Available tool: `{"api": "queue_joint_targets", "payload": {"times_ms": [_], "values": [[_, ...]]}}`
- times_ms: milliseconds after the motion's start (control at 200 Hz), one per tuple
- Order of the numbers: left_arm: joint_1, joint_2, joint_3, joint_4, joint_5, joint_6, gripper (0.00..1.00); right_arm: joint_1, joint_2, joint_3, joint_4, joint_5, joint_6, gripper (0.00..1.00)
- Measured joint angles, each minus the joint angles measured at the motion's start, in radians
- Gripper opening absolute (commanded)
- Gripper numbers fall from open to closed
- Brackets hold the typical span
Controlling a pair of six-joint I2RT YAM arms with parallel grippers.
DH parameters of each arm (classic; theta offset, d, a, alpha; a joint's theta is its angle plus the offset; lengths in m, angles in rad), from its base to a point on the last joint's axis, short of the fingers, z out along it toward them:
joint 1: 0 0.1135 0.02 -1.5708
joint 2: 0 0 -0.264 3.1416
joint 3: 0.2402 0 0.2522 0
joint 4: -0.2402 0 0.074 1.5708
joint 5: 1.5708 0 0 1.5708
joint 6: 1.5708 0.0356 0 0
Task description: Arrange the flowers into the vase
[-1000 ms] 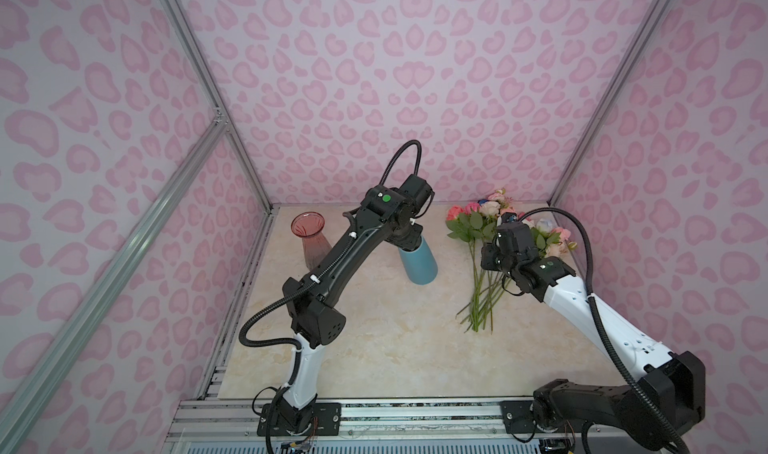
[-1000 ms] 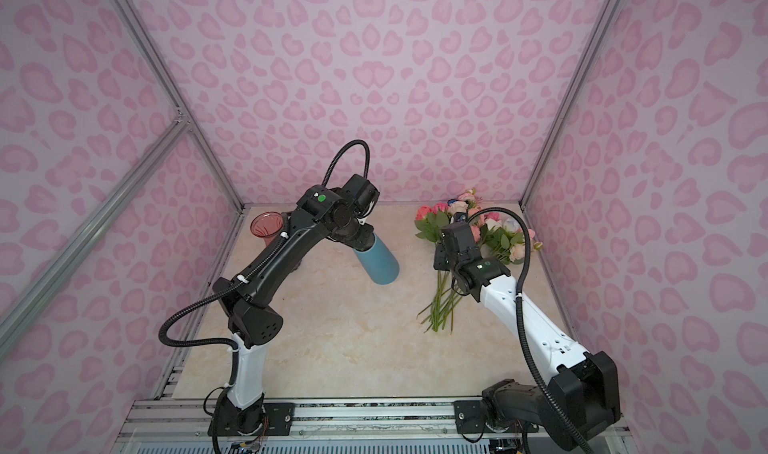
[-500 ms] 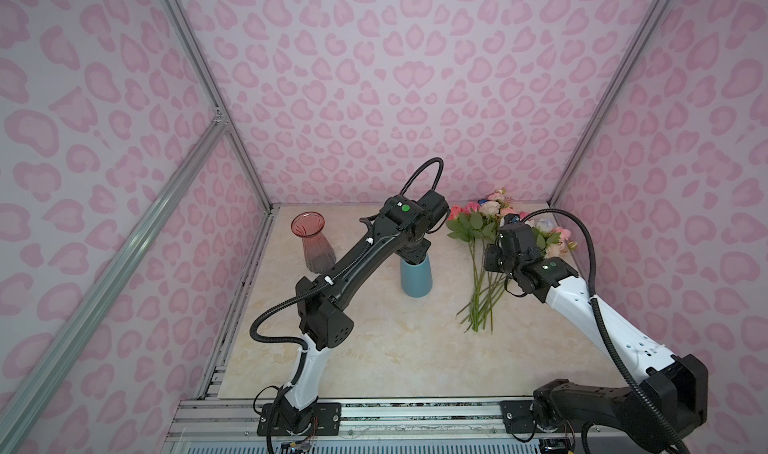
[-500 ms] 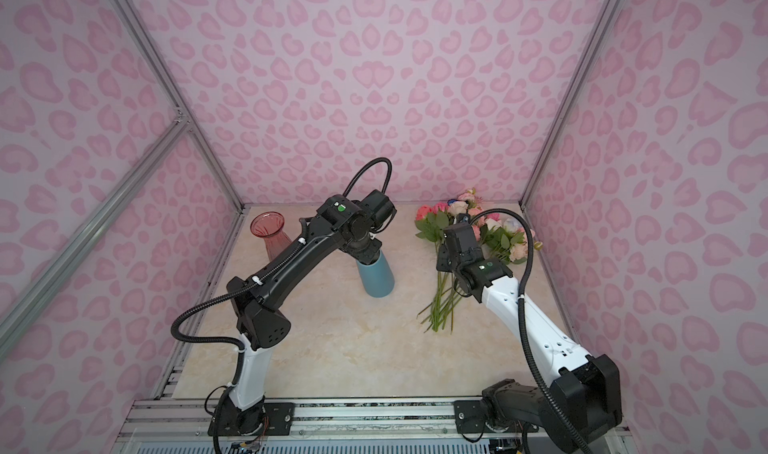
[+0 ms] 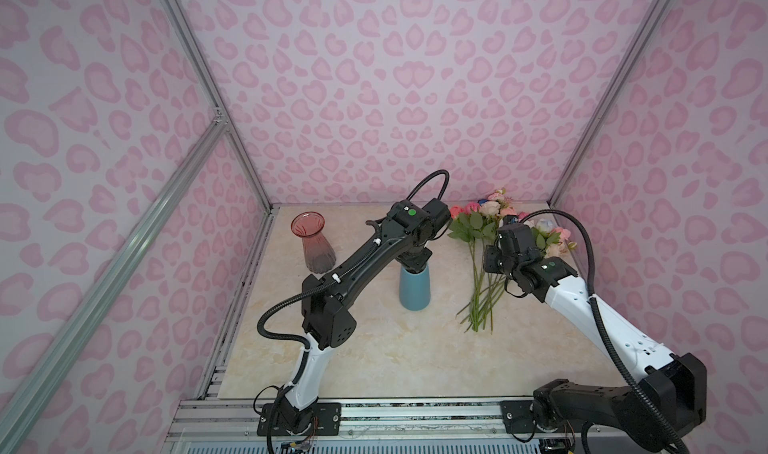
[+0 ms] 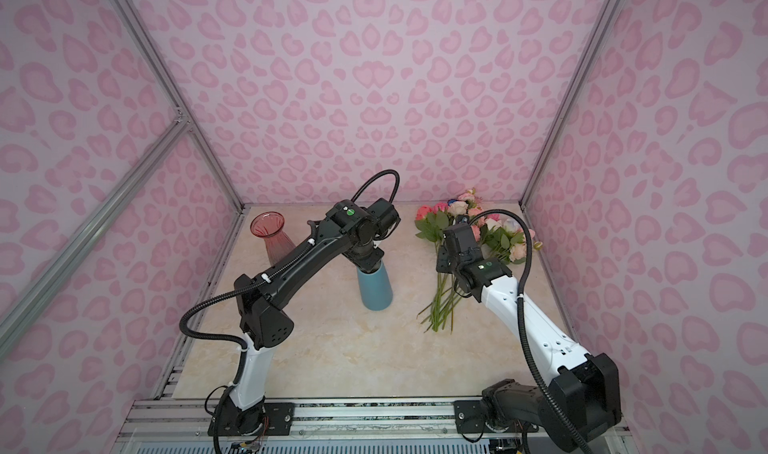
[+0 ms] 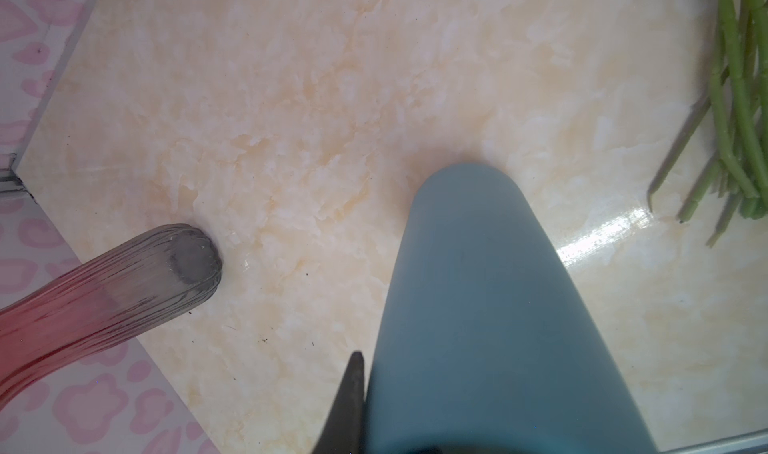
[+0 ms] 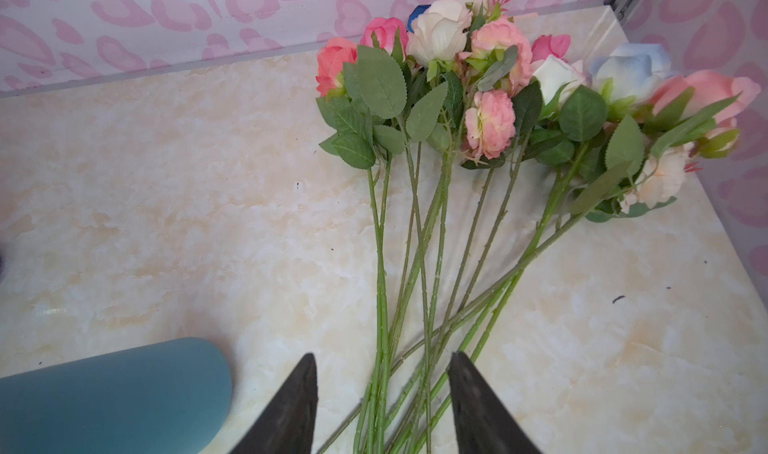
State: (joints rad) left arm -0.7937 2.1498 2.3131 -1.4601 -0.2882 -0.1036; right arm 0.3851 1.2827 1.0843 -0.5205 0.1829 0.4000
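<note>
A blue vase (image 5: 414, 292) (image 6: 376, 290) stands upright mid-table, its base at the tabletop. My left gripper (image 5: 415, 265) (image 6: 368, 265) is shut on its rim from above. In the left wrist view one finger (image 7: 351, 398) lies against the outer wall of the blue vase (image 7: 478, 306); the other finger is hidden. The flowers (image 5: 482, 227) (image 6: 453, 219) (image 8: 436, 98) lie in a bunch to the right, blooms toward the back wall. My right gripper (image 5: 493, 260) (image 6: 446, 260) (image 8: 382, 360) hovers open over their stems, a finger on either side, holding nothing.
A red-tinted glass vase (image 5: 316, 244) (image 6: 274, 240) (image 7: 104, 290) stands upright at the back left near the wall. The flower stem ends (image 7: 739, 98) lie just right of the blue vase (image 8: 112, 389). Pink patterned walls close in the table on three sides.
My left arm has swung the blue vase from tilted to upright and set it lower, a little nearer the front. The right gripper has stayed over the stems.
</note>
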Motion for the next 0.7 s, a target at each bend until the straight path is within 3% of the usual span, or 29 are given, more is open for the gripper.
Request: {"api": "queue_joint_targets", "payload": {"times_ms": [60, 165, 195, 275, 505, 700], "values": [[0.0, 0.003, 0.001, 0.0, 0.0, 0.002, 0.09, 0.0, 0.002, 0.0, 0.0, 0.0, 0.0, 0.53], [0.0, 0.01, 0.005, 0.005, 0.002, 0.009, 0.35, 0.0, 0.006, 0.003, -0.001, -0.003, 0.0, 0.53], [0.0, 0.015, 0.005, 0.011, 0.002, 0.009, 0.46, 0.0, 0.008, 0.005, -0.001, -0.006, 0.0, 0.53], [0.0, 0.019, 0.005, 0.025, 0.003, 0.007, 0.57, 0.0, 0.009, 0.01, -0.001, -0.008, 0.0, 0.53], [0.001, 0.018, 0.059, 0.046, -0.023, 0.021, 0.67, 0.0, 0.023, 0.049, -0.003, -0.019, 0.0, 0.53], [0.009, -0.013, 0.075, 0.056, -0.04, 0.025, 0.67, 0.001, 0.025, 0.077, -0.014, -0.019, -0.001, 0.53]]}}
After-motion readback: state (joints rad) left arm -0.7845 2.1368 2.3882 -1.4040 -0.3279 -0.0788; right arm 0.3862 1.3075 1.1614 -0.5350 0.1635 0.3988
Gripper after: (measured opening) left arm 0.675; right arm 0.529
